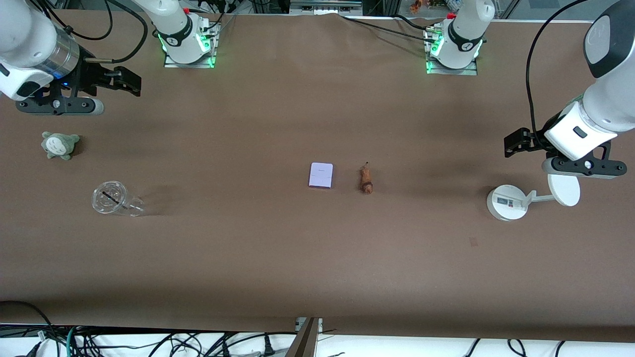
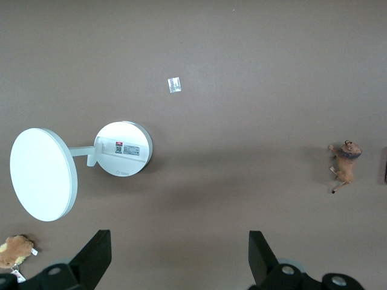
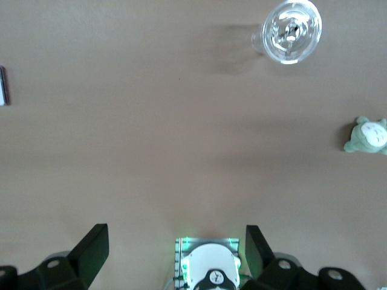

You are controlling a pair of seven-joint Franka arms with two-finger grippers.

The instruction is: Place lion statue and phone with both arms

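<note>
The phone (image 1: 321,175), flat and pale lavender, lies mid-table. The lion statue (image 1: 366,180), tiny and orange-brown, lies beside it toward the left arm's end. The lion also shows in the left wrist view (image 2: 345,165). A sliver of the phone shows at the edge of the right wrist view (image 3: 3,86). My left gripper (image 1: 518,142) hangs open and empty over the table near the white stand; in its wrist view (image 2: 179,254) the fingers are wide apart. My right gripper (image 1: 126,82) hangs open and empty over the right arm's end, also seen in its wrist view (image 3: 175,251).
A white round-based stand (image 1: 506,202) with a disc stands under the left gripper. A clear cup (image 1: 111,199) and a grey-green plush (image 1: 59,145) sit at the right arm's end. A round brown plush (image 2: 15,251) and a small scrap (image 2: 175,85) show in the left wrist view.
</note>
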